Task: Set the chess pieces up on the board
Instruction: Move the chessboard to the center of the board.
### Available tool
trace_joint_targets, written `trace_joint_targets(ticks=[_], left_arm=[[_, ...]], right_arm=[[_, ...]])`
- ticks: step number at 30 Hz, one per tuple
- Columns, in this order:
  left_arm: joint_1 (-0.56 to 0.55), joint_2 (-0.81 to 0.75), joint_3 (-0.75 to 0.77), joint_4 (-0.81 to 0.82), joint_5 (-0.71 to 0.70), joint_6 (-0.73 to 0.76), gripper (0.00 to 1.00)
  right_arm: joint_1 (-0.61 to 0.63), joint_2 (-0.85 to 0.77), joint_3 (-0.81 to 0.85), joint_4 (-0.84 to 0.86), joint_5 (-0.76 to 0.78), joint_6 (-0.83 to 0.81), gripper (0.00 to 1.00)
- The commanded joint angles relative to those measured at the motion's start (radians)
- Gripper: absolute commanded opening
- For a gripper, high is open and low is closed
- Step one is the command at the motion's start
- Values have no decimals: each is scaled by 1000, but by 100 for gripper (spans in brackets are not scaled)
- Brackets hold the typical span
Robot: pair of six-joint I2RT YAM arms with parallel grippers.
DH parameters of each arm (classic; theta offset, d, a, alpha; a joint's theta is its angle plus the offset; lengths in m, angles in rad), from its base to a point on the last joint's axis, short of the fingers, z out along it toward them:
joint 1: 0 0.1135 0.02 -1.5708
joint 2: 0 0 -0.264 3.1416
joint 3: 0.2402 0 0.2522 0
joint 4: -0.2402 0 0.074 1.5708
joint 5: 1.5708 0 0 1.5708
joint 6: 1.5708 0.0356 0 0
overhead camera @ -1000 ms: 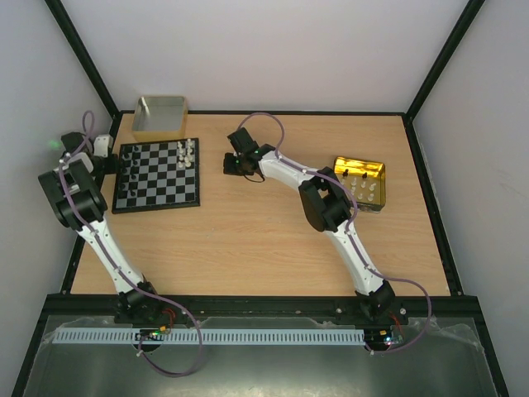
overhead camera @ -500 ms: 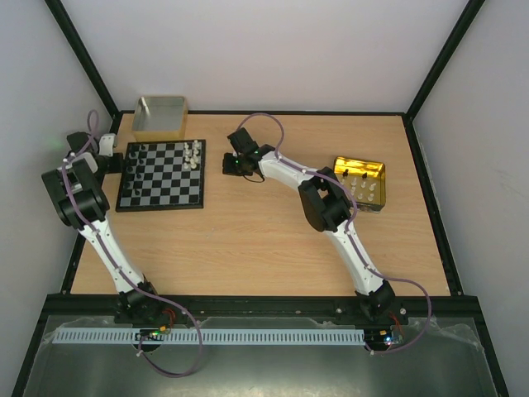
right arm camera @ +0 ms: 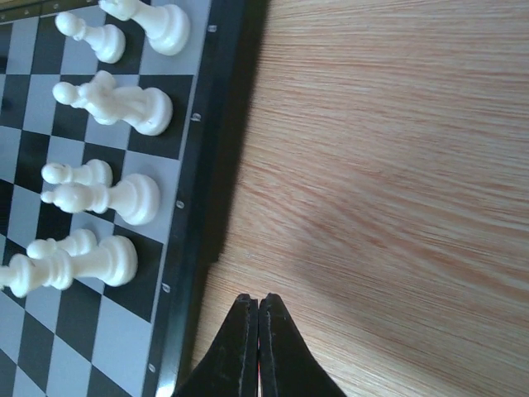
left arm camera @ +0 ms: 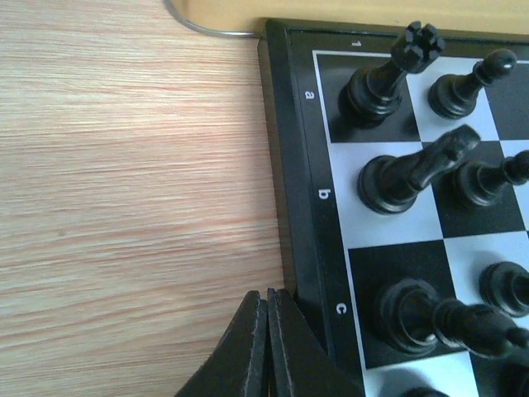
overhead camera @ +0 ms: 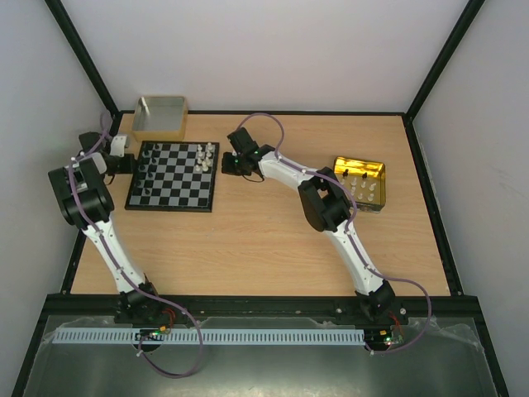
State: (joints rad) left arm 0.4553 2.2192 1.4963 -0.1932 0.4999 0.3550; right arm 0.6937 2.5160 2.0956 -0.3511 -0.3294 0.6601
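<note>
From above, we see the board [overhead camera: 178, 186] far left, black chessmen [overhead camera: 142, 169] lining one edge and white chessmen [overhead camera: 204, 157] the other. More wait in the gold tin [overhead camera: 354, 165], so we judge setup unfinished.

Left wrist: the left gripper [left arm camera: 267, 294] is pinched shut, empty, at the black-side border.

Right wrist: the right gripper [right arm camera: 258, 299] is likewise shut, empty, beside the white-side border.

Pale marks "1", "a", "b", "c" on the black border of the board [left arm camera: 285, 165]

The top view looks down from behind over the whole worktop [overhead camera: 273, 240]. Each wrist view peers closely past its fingers [left arm camera: 246, 351] [right arm camera: 238, 351] at opposite edges of the board [overhead camera: 178, 194] just ahead; all three share it.
</note>
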Motion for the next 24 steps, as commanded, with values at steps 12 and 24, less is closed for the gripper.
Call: trace_joint_targets(ticks=[12, 24], left_arm=[[-75, -78, -147, -194, 38, 65, 2], [-134, -200, -277, -218, 35, 118, 2]], right_arm=[[-3, -65, -147, 77, 12, 3, 2], [-7, -252, -449, 189, 40, 16, 2]])
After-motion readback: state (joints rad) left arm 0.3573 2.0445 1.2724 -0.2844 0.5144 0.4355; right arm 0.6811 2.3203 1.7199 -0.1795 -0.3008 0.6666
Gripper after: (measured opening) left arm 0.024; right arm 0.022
